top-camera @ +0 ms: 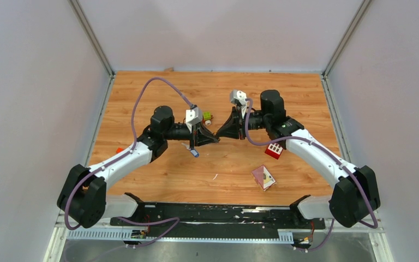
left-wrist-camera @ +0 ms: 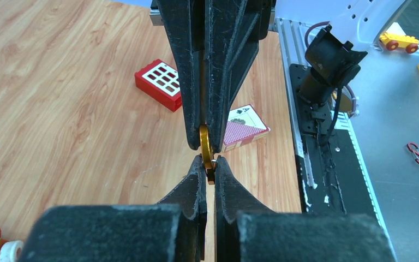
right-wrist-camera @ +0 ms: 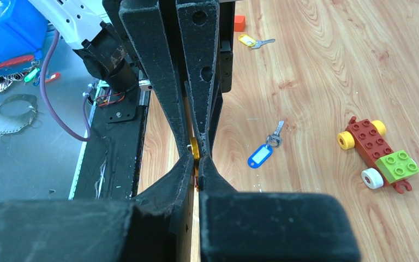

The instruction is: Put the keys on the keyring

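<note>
Pinched between clenched left gripper [left-wrist-camera: 209, 164] and clenched right gripper [right-wrist-camera: 195, 161]: thin gold wire keyring [left-wrist-camera: 205, 143]. Risk: slipping free under uneven pull.

**Matt black jaws, shiny gold ring**

The worktop [top-camera: 218, 164] looks like smooth wood-grain laminate with a faint sheen. The jaws of the left gripper [left-wrist-camera: 209, 161] and right gripper [right-wrist-camera: 196, 158] are matt black, rough, and scuffed pale along the edges. The keyring [left-wrist-camera: 204, 139] is glossy gold-coloured metal. The 2 keys, the blue-headed key [right-wrist-camera: 260, 156] and yellow-headed key [right-wrist-camera: 249, 40], have glossy plastic heads and dull grey metal blades. The toy car [right-wrist-camera: 379, 153] and red block [left-wrist-camera: 161, 83] are smooth, shiny plastic.
</note>
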You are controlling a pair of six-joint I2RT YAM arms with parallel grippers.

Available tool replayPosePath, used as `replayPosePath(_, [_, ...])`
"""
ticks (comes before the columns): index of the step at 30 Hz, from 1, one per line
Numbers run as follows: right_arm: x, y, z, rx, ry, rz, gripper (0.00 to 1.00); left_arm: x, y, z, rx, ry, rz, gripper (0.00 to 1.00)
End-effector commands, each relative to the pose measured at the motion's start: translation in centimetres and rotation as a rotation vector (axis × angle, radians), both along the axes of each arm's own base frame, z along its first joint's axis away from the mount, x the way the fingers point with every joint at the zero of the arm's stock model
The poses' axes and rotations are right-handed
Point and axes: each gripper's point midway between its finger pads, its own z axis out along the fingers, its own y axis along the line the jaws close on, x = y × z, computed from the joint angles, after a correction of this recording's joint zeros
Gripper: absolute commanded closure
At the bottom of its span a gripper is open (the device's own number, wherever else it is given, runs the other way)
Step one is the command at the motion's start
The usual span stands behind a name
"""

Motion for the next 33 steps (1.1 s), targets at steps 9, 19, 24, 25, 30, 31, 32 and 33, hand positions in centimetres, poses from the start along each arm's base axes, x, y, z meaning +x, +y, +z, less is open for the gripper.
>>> replayPosePath(9, [-1.0, 0.1, 1.3, 0.045, -0.064, 0.061, 0.85, -1.5, -0.2, -0.3, 0.023, 0.007, -0.081, 1.00])
replayPosePath(19, [-2.0, 0.3, 0.5, 0.027, -0.070, 0.120, 0.84, -1.7, -0.2, 0.0, 0.020, 0.011, -0.089, 1.00])
replayPosePath(24, [-2.3, 0.1, 0.1, 0.014, -0.082, 0.145, 0.80, -1.9, -0.1, 0.1, 0.015, 0.013, -0.095, 1.00])
replayPosePath(25, [-2.3, 0.1, 0.1, 0.013, -0.081, 0.147, 0.80, -1.9, -0.1, 0.1, 0.014, 0.014, -0.095, 1.00])
replayPosePath(30, [-2.5, 0.3, 0.1, 0.014, -0.078, 0.156, 0.79, -1.9, -0.1, 0.1, 0.014, 0.018, -0.096, 1.00])
replayPosePath(31, [-2.5, 0.3, 0.2, 0.015, -0.079, 0.156, 0.79, -1.8, -0.1, 0.0, 0.014, 0.018, -0.094, 1.00])
replayPosePath(32, [-2.5, 0.4, 0.2, 0.015, -0.078, 0.156, 0.79, -1.9, -0.2, 0.0, 0.015, 0.019, -0.095, 1.00])
replayPosePath(33, [-2.6, 0.4, 0.2, 0.016, -0.077, 0.158, 0.80, -1.9, -0.2, 0.0, 0.015, 0.019, -0.095, 1.00])
